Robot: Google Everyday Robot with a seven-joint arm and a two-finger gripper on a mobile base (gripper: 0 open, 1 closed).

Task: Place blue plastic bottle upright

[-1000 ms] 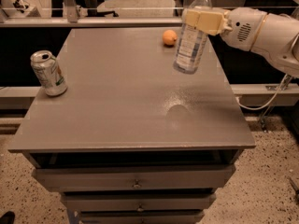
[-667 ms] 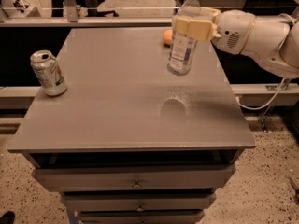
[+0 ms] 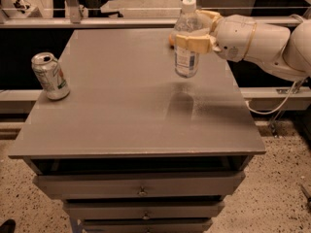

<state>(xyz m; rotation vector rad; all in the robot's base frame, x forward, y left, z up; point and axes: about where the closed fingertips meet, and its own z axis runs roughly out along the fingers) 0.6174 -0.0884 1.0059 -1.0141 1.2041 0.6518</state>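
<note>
The blue plastic bottle (image 3: 186,45) is clear with a white cap and a white-blue label. It stands almost upright, cap up, with its base at or just above the grey table top (image 3: 121,106) at the right rear. My gripper (image 3: 194,30) comes in from the right on a white arm (image 3: 257,38). Its cream fingers (image 3: 192,42) are shut on the bottle's upper body, one in front and one behind.
A dented silver soda can (image 3: 50,75) stands at the table's left edge. A small orange object (image 3: 171,39) lies behind the bottle, mostly hidden. Drawers (image 3: 141,186) sit under the table top. A railing runs along the back.
The gripper has carried the bottle leftward and turned it from tilted to almost upright. The can has not moved.
</note>
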